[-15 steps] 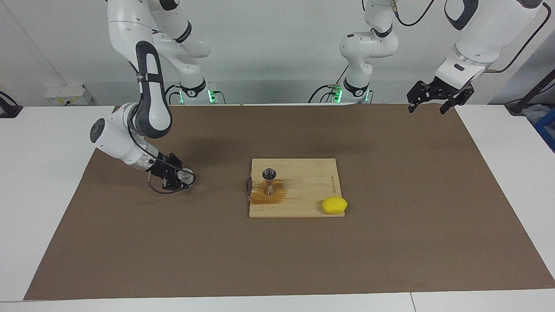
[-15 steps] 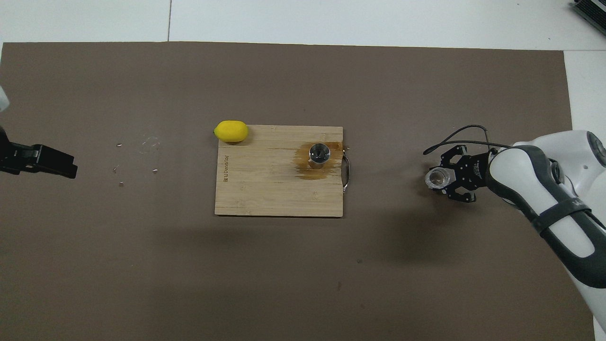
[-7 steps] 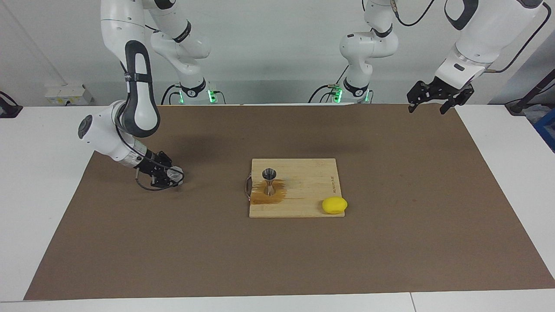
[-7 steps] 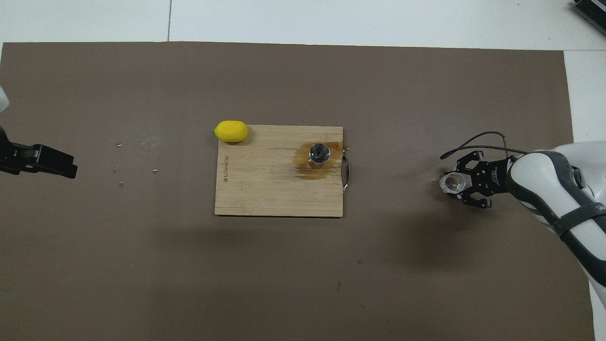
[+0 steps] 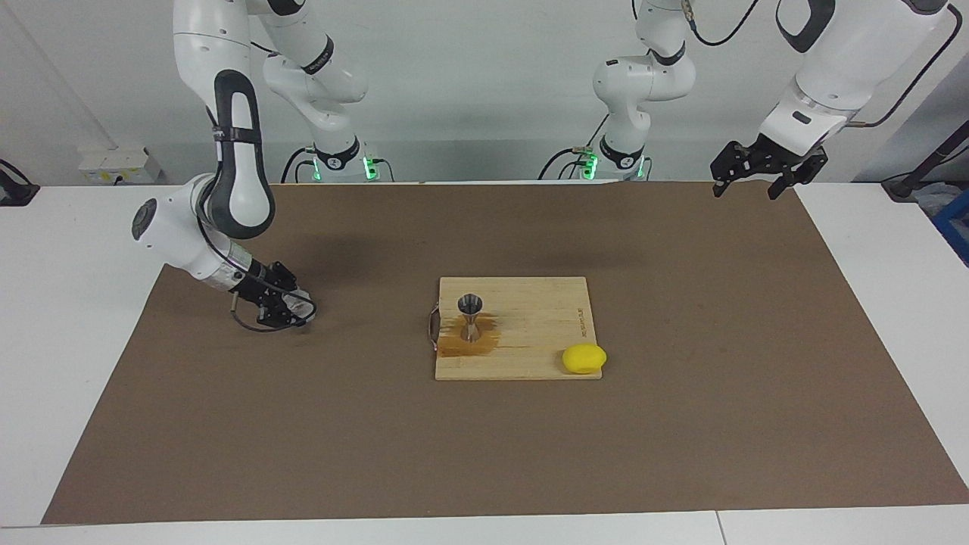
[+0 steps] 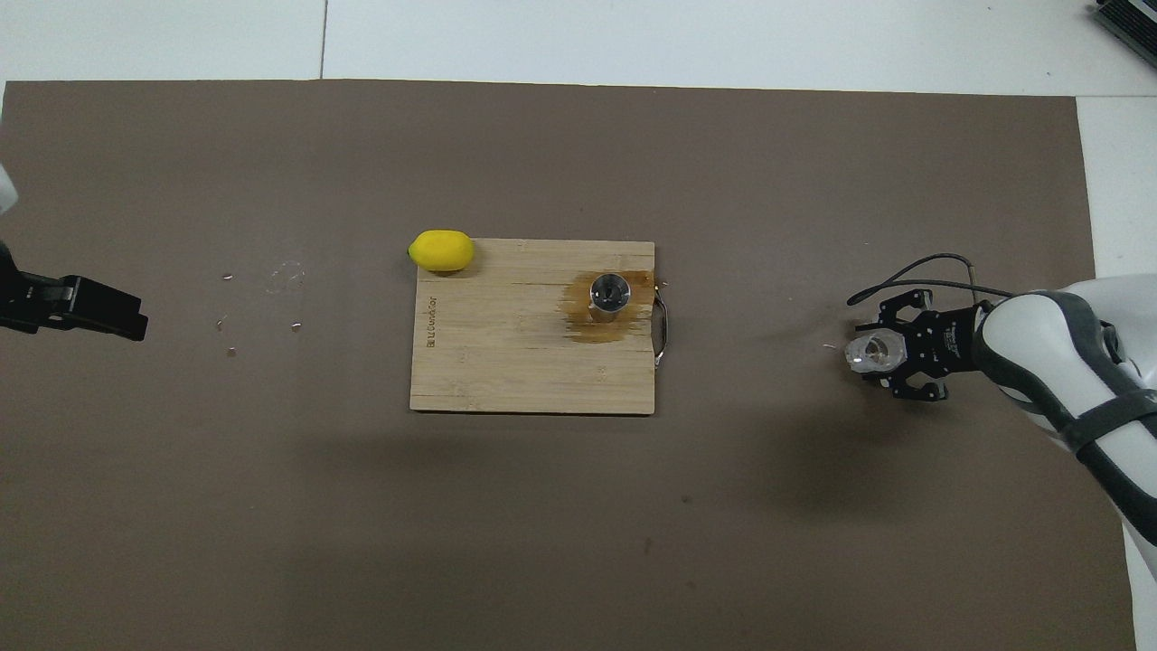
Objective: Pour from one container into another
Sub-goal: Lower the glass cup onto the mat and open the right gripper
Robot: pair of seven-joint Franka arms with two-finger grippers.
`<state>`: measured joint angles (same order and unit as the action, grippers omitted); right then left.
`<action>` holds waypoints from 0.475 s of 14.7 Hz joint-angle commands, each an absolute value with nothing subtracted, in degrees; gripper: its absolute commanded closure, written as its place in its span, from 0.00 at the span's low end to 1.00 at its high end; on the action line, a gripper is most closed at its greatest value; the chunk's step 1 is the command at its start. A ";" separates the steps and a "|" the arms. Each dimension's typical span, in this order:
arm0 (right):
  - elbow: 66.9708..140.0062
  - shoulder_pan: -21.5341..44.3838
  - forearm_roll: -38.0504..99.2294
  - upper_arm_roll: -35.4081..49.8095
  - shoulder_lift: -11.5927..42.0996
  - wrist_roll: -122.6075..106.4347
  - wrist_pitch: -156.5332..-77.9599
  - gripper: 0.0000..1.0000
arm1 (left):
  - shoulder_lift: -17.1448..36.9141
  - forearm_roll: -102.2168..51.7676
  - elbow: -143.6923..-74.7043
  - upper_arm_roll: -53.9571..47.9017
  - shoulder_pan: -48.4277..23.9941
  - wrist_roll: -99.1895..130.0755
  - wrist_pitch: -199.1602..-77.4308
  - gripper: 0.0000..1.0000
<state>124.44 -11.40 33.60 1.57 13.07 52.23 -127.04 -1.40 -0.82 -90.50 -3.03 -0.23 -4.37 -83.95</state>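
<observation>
Down at the right arm's end of the table, the right gripper sits low over the brown mat, jaws opening around the little glass cup to let it go. From across the table the cup seems at, or just off, the mat; I cannot tell whether its base touches. From above its mouth faces roughly upward, so it looks close to upright.

The steel jigger stands upright on the wooden cutting board in the middle of the table, well apart from the cup. A brown wet stain spreads around its foot, so I would guess liquid has already gone in or over. A lemon rests at the board's corner toward the left arm's end. The left gripper waits up in the air over the mat's edge at its own end, jaws apart.

That cup strikes me as light but hard, slick and breakable: thick glass, stiff, with nothing to give under pressure. Gripping across the side wall, as just before, seems the sensible hold, firm enough that it won't slide when wet. The jigger looks tippy, narrow at the waist on a small foot, and would probably topple from any knock.
</observation>
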 commanded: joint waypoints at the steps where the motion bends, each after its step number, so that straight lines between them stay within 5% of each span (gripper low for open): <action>1: 126.39 -12.13 34.81 1.67 11.34 50.19 -128.32 0.03 | -3.25 -0.26 -92.81 -2.90 -0.35 -4.66 -84.99 0.00; 7: 125.95 -13.19 34.28 1.67 9.50 50.01 -127.71 0.01 | -3.25 -0.18 -92.72 -2.90 -0.35 -4.66 -84.99 0.00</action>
